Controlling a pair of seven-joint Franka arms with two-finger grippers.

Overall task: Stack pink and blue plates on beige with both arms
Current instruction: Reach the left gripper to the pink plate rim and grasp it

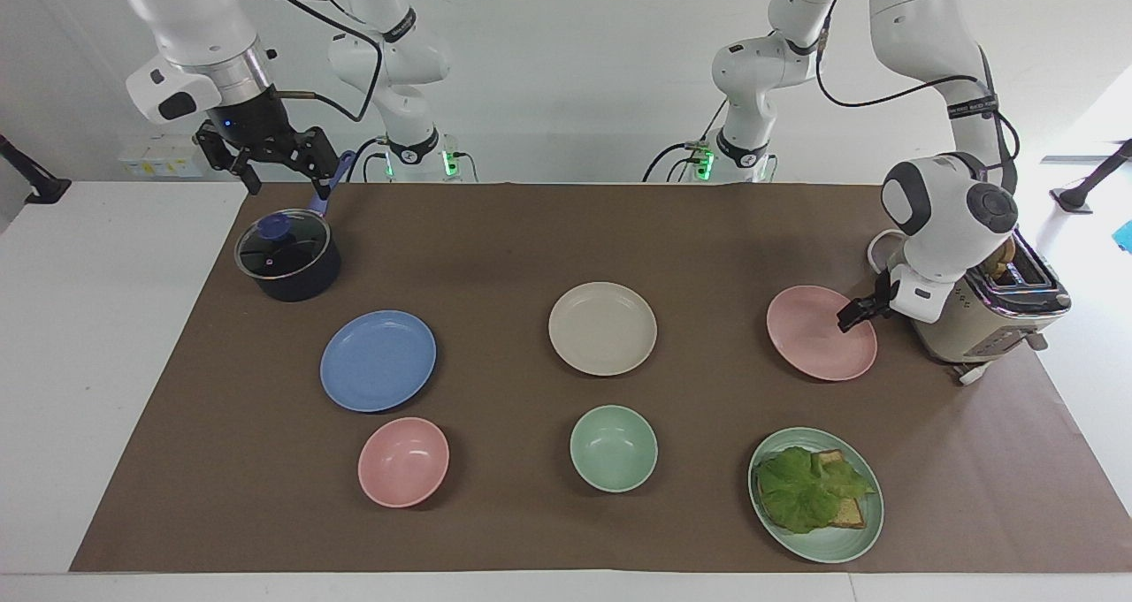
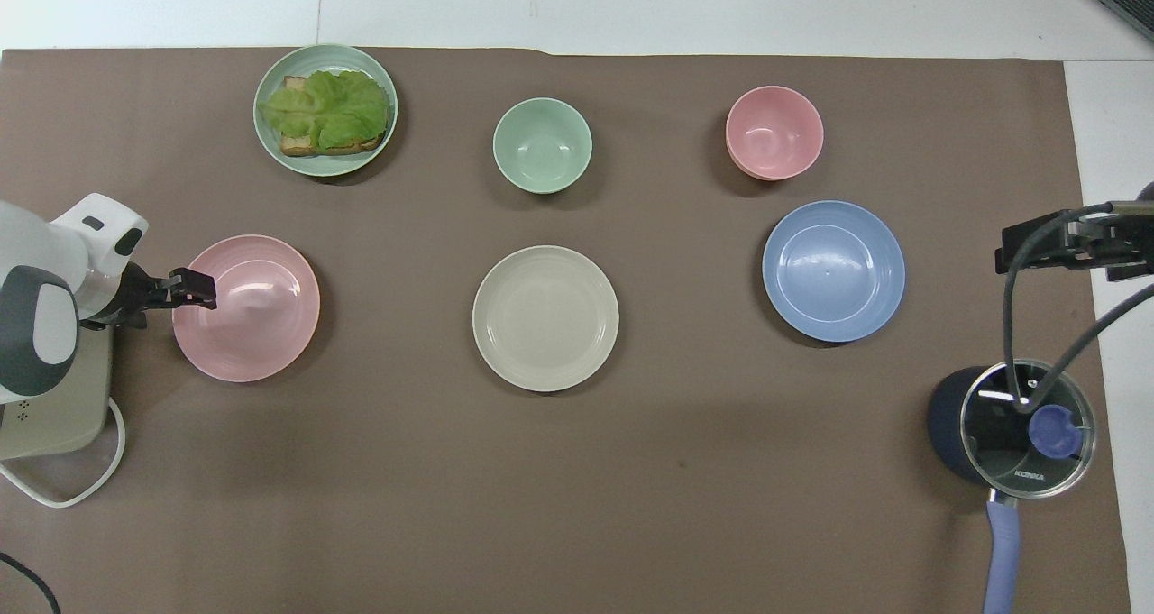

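Dark blue and lidded with glass, the saucepan point(image 1: 287, 257) sits nearest the robots, at the right arm's end of the brown table mat point(image 1: 566, 231). Over the mat's edge just beside it hangs the right gripper point(image 1: 281, 173), jaws spread and holding nothing, the arm waiting. At the left arm's end stands the beige toaster point(image 1: 982, 306) with a slice of bread in its slot.

Next out lie the three task plates in a row, well apart: the pink plate point(image 1: 818, 337) beside the toaster, the beige plate point(image 1: 602, 329) in the middle, the blue plate point(image 1: 378, 360) toward the right arm's end. The left gripper point(image 1: 856, 312) is low over the pink plate's rim on the toaster side, jaws apart; whether the fingertips touch the plate cannot be told.

Farthest from the robots sit a pink bowl point(image 1: 403, 461), a green bowl point(image 1: 614, 448), and a pale green plate point(image 1: 827, 544) carrying toast under a lettuce leaf point(image 1: 805, 489).
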